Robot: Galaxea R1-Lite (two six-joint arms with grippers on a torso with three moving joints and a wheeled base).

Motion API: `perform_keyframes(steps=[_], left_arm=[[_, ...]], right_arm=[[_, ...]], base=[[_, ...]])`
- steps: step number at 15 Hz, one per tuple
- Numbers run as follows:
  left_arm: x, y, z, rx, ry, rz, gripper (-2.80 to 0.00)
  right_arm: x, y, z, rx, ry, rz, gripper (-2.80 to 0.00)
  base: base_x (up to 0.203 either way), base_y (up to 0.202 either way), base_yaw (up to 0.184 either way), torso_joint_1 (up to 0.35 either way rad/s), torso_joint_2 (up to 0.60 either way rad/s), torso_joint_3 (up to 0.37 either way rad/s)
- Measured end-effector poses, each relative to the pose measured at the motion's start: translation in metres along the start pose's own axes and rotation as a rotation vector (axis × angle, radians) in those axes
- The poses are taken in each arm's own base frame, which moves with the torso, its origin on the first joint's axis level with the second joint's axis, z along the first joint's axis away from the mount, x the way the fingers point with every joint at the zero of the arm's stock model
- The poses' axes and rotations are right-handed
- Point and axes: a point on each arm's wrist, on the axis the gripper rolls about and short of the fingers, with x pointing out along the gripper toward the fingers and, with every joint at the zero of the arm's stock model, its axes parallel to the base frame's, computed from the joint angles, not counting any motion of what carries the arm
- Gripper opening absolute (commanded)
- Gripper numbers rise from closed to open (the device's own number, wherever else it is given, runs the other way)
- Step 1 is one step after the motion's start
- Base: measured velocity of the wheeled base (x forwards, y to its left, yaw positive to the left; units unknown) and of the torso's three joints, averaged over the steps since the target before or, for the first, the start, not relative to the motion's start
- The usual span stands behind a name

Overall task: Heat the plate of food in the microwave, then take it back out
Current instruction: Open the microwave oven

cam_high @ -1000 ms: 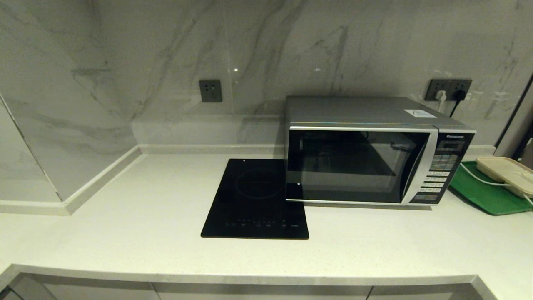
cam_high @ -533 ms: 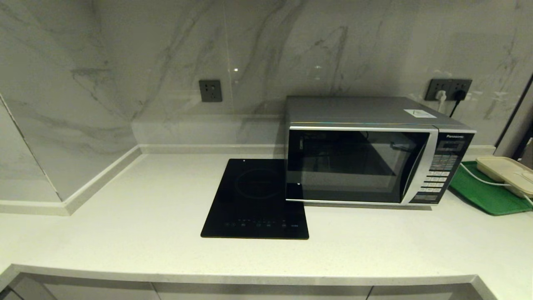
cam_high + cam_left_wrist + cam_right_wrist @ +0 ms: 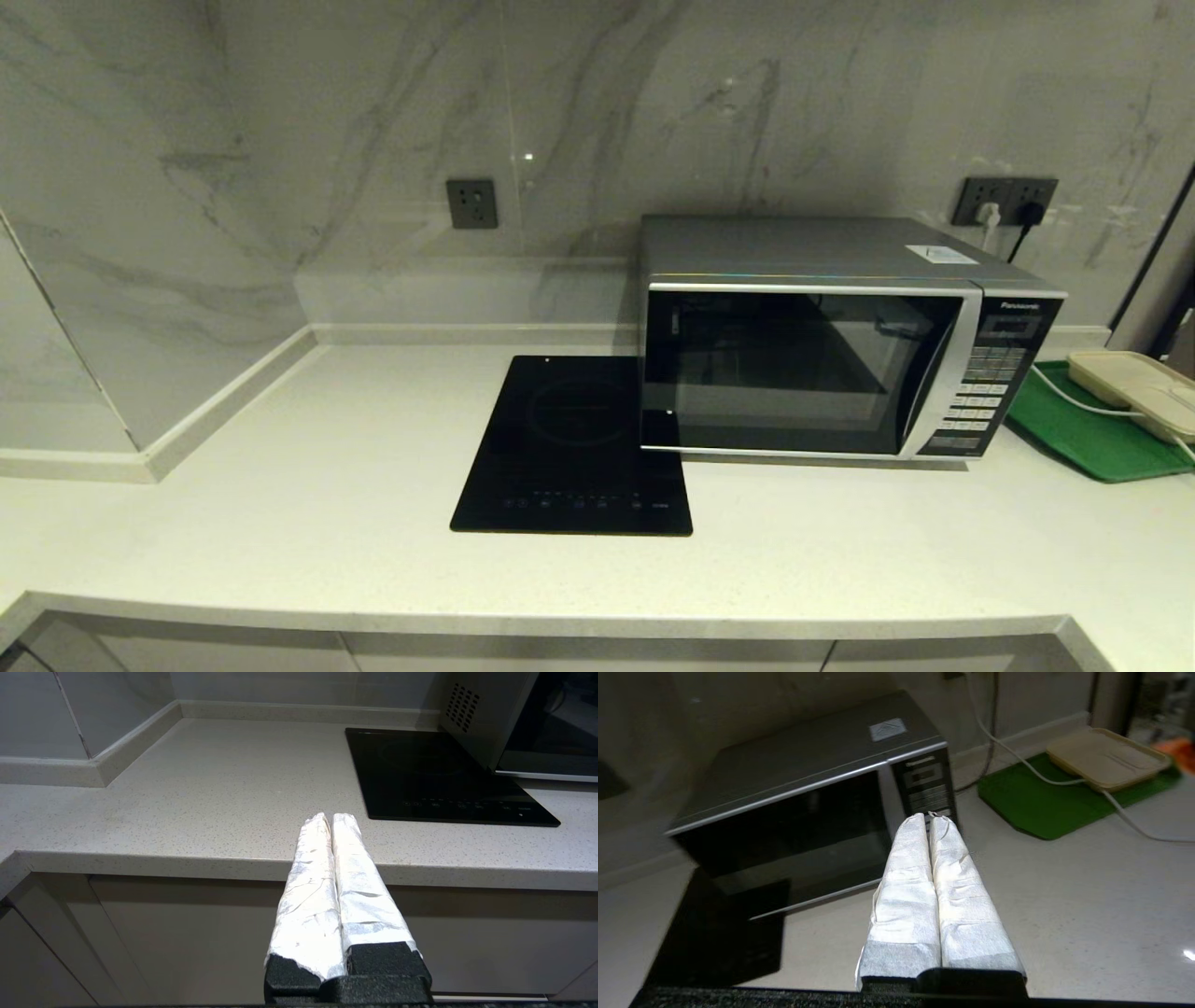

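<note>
The silver microwave (image 3: 822, 345) stands at the back right of the counter with its dark glass door closed; it also shows in the right wrist view (image 3: 808, 798). The plate of food is out of view. My left gripper (image 3: 331, 817) is shut and empty, hovering just in front of the counter's front edge, left of the cooktop. My right gripper (image 3: 928, 817) is shut and empty above the counter, in front of the microwave's keypad panel (image 3: 924, 784). Neither gripper appears in the head view.
A flat black induction cooktop (image 3: 579, 448) lies left of the microwave, partly under its corner. A green tray (image 3: 1092, 429) at the far right carries a beige lidded box (image 3: 1134, 387) with a white cable across it. Marble walls bound the back and left.
</note>
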Motion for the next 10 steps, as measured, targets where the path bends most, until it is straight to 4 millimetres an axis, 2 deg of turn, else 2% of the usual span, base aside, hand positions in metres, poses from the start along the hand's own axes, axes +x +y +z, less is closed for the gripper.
perform_keyframes(steps=[2, 4, 7, 10], left_arm=[[0.000, 0.000, 0.000, 0.000, 0.000, 0.000, -2.80], [0.000, 0.000, 0.000, 0.000, 0.000, 0.000, -2.80], [0.000, 0.000, 0.000, 0.000, 0.000, 0.000, -2.80], [0.000, 0.000, 0.000, 0.000, 0.000, 0.000, -2.80]], right_arm=[[0.054, 0.018, 0.018, -0.034, 0.074, -0.142, -2.80], [0.104, 0.033, 0.023, -0.091, 0.148, -0.261, -2.80], [0.161, 0.053, 0.003, -0.216, 0.258, -0.409, -2.80], [0.203, 0.062, -0.037, -0.341, 0.321, -0.589, -2.80]], base=[[0.000, 0.000, 0.000, 0.000, 0.00, 0.000], [0.000, 0.000, 0.000, 0.000, 0.00, 0.000], [0.000, 0.000, 0.000, 0.000, 0.00, 0.000], [0.000, 0.000, 0.000, 0.000, 0.00, 0.000]])
